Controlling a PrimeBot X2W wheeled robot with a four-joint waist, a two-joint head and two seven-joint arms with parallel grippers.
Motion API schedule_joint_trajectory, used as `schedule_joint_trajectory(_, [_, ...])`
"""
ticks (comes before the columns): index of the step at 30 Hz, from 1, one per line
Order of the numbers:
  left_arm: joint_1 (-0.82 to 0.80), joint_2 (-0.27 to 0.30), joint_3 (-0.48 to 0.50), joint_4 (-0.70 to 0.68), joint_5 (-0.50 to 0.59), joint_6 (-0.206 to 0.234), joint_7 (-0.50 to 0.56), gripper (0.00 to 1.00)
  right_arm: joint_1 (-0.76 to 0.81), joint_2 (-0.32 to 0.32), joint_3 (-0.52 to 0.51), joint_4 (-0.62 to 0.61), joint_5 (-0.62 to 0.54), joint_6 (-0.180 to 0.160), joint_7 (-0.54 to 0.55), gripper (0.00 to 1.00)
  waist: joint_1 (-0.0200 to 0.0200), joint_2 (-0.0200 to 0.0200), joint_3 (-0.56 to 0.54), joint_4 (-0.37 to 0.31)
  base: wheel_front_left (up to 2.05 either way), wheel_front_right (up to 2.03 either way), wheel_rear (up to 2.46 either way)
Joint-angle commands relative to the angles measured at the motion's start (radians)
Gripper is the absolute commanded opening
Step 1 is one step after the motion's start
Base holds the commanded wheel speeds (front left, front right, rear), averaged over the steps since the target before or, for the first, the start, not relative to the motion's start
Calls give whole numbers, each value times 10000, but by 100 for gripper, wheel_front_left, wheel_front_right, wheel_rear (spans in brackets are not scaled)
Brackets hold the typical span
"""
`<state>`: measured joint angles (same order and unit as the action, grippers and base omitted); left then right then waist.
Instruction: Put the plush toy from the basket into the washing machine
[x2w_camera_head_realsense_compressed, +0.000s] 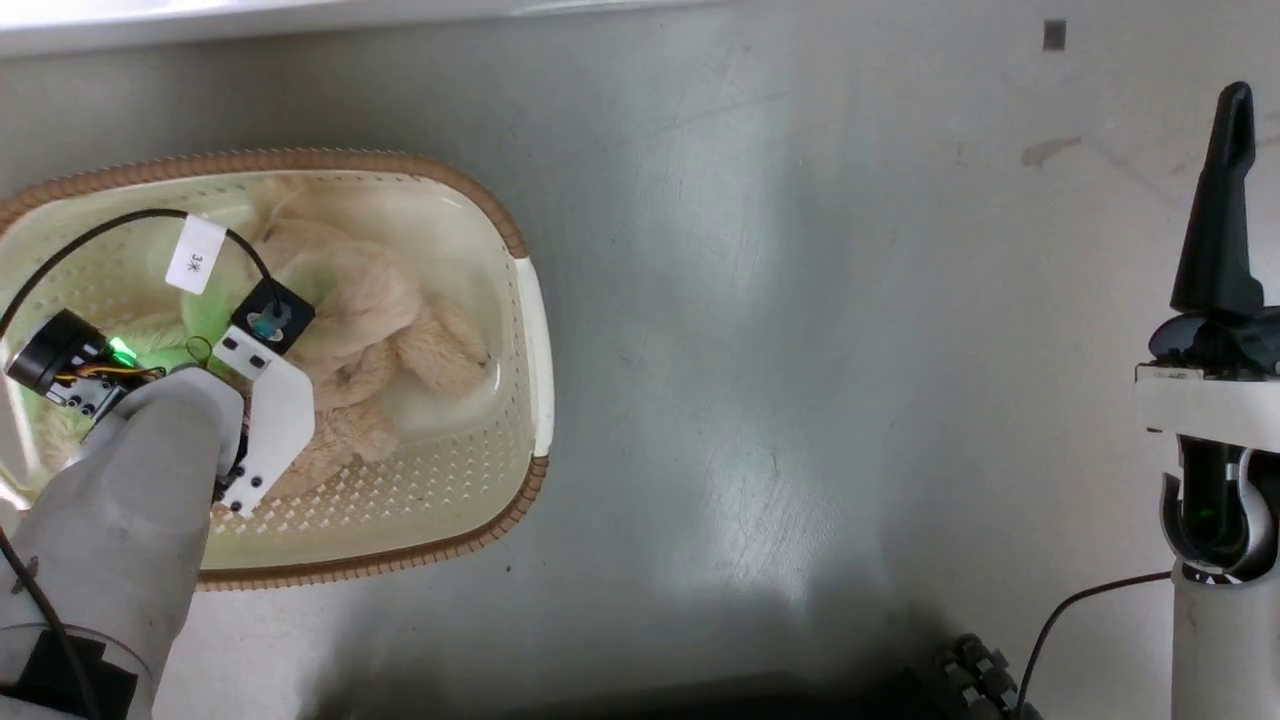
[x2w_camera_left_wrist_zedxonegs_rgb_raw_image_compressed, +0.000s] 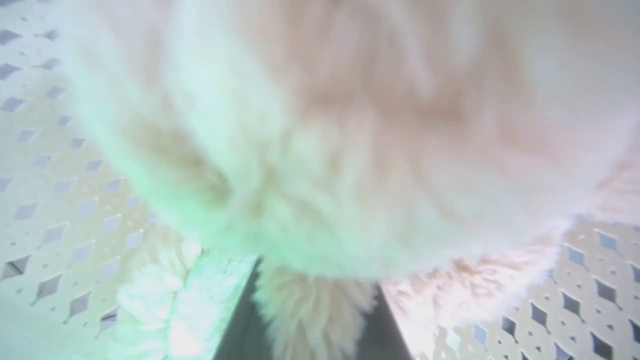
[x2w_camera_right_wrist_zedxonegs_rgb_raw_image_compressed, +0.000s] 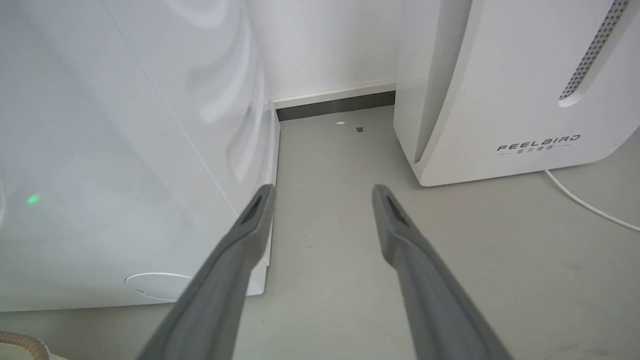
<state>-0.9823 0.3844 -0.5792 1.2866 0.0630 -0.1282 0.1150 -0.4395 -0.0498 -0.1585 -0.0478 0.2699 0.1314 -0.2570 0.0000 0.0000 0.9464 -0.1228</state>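
1. A cream plastic laundry basket with perforated sides and a brown woven-look rim (x2w_camera_head_realsense_compressed: 300, 160) sits on the grey floor (x2w_camera_head_realsense_compressed: 800, 350), off to my left.
2. A fluffy beige long-pile plush toy (x2w_camera_head_realsense_compressed: 380, 310) lies inside the basket, sprawled across its bottom. Rounded limbs point toward the basket's right end.
3. My left arm reaches down into the basket over the toy's left part. From the head view, the wrist housing hides what is below it.
4. Left wrist view: my left fingers (x2w_camera_left_wrist_zedxonegs_rgb_raw_image_compressed: 240, 332) are sunk into the toy's fur (x2w_camera_left_wrist_zedxonegs_rgb_raw_image_compressed: 350, 150), with a tuft lying between them. The tips are buried, so I cannot tell whether they are clamped on it or loose.
5. A green glow tints the fur on that side. Perforated basket wall (x2w_camera_left_wrist_zedxonegs_rgb_raw_image_compressed: 60, 200) shows beside it.
6. My right fingers (x2w_camera_right_wrist_zedxonegs_rgb_raw_image_compressed: 235, 270) are apart over bare floor, well to the right of the basket.
7. Ahead of them, the glossy side panel of a large white washing machine (x2w_camera_right_wrist_zedxonegs_rgb_raw_image_compressed: 125, 150) is on that view's left. A white "FEELBIRD" appliance (x2w_camera_right_wrist_zedxonegs_rgb_raw_image_compressed: 500, 100) is on its right, with a white cable (x2w_camera_right_wrist_zedxonegs_rgb_raw_image_compressed: 590, 205) trailing from it.
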Motion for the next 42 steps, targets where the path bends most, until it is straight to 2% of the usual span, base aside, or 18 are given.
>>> schedule_joint_trajectory(1, [49,-7,-30,42,-79,-10,-111,0,-57,-4,-34,58,-24,-7,-47,100,0,0,-207,69,0,0,0])
schedule_joint_trajectory(12, [584,-526,-178,42,-533,-20,-920,0,555,-4,-130,745,-106,-7,-47,100,0,0,-1789,411,0,0,0])
schedule_joint_trajectory(18, [1108,-719,-567,42,-905,-23,-1508,0,1042,-4,-265,1089,-233,-7,-47,100,0,0,-2873,731,0,0,0])
schedule_joint_trajectory(28, [1934,-1433,-1021,42,-1854,-24,-2646,0,2092,-4,-453,1523,-555,-7,-47,100,0,0,-4828,1434,0,0,0])
schedule_joint_trajectory(32, [2155,-1661,-954,42,-2120,-24,-3011,0,2350,-4,-470,1585,-612,-7,-47,100,0,0,-5303,1579,0,0,0])
schedule_joint_trajectory(36, [2287,-1994,-803,42,-2380,119,-3434,0,2673,-4,-512,1625,-663,-7,-47,100,0,0,-5909,1772,0,0,0])
schedule_joint_trajectory(42, [2410,-2141,-500,-317,-2737,458,-3736,0,3055,-4,-562,1621,-682,-7,-47,100,0,0,-6551,1965,0,0,0])
